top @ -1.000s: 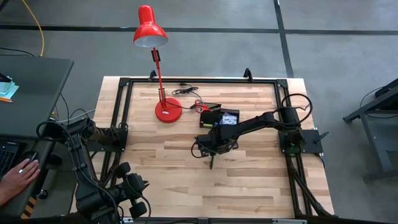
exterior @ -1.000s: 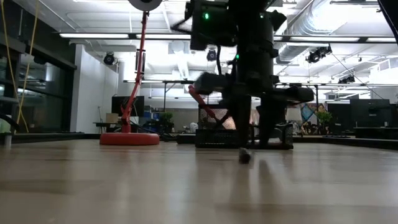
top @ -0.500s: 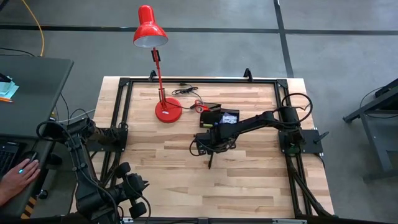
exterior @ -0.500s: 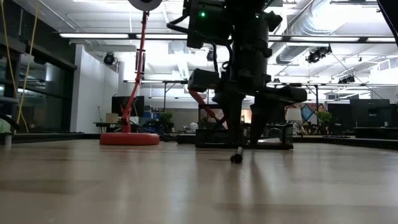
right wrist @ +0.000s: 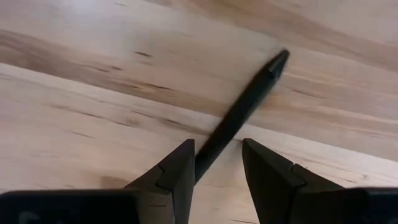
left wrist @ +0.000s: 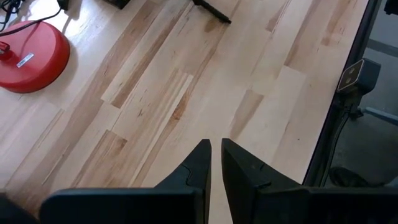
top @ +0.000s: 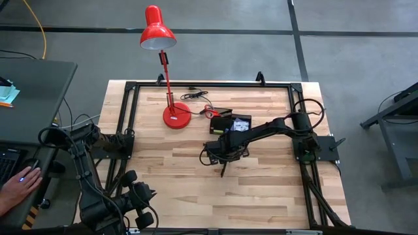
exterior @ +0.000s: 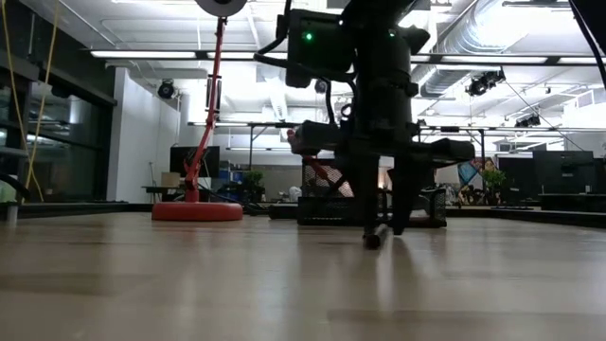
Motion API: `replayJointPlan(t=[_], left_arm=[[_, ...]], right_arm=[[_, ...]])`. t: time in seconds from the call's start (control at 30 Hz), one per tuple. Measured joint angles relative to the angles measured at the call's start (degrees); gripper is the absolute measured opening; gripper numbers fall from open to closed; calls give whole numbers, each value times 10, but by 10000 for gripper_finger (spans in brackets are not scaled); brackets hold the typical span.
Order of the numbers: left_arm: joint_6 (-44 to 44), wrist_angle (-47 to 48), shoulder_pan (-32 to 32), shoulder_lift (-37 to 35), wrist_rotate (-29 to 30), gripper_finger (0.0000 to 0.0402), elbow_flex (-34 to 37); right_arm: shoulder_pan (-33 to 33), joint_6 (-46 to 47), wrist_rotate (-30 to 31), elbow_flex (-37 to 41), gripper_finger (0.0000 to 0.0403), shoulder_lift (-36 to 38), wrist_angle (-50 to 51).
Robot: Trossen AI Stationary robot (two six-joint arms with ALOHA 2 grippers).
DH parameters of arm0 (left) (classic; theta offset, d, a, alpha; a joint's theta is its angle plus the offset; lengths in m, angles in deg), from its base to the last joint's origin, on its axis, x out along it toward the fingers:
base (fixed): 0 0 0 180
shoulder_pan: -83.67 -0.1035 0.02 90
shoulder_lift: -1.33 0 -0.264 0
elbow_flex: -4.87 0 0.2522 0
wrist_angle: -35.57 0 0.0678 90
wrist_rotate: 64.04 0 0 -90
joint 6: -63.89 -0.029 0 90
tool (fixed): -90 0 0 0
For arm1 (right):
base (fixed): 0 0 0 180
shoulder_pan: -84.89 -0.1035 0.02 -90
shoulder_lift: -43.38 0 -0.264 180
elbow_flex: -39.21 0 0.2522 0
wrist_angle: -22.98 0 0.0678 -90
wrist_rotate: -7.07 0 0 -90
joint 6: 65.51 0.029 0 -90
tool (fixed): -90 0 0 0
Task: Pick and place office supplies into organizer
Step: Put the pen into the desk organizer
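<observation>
Right wrist view: a dark pen (right wrist: 242,112) is seen between the part-open fingers of the right gripper (right wrist: 217,165), apparently ungripped. Closed off-centre, it could be nudged aside, away from the organizer (top: 230,123).

Matt black pen (right wrist: 239,115), pale wood table (right wrist: 93,93)

Two dark robot arms, one red desk lamp (top: 158,36), one black organizer tray (top: 230,123), one dark pen (right wrist: 239,113) at the right arm's fingers, one wooden table (top: 163,176), and one person's hand (top: 16,186) at the left edge.
</observation>
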Motion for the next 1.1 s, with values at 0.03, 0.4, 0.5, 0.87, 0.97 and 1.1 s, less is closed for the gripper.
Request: replayJointPlan(t=[0.03,0.4,0.5,0.87,0.97,1.1], left_arm=[[-1,0,0,0,0,24,0],[-4,0,0,0,2,24,0],[-4,0,0,0,2,24,0],[-3,0,0,0,2,24,0],[-3,0,0,0,2,24,0],[-3,0,0,0,2,24,0]], right_arm=[[0,-4,0,0,124,0,5],[0,-17,-7,0,89,0,8],[0,-20,-7,0,79,0,0],[0,-33,-8,-1,36,0,-15],[0,-38,-9,-1,28,0,-16],[0,-43,-8,-1,21,1,-17]])
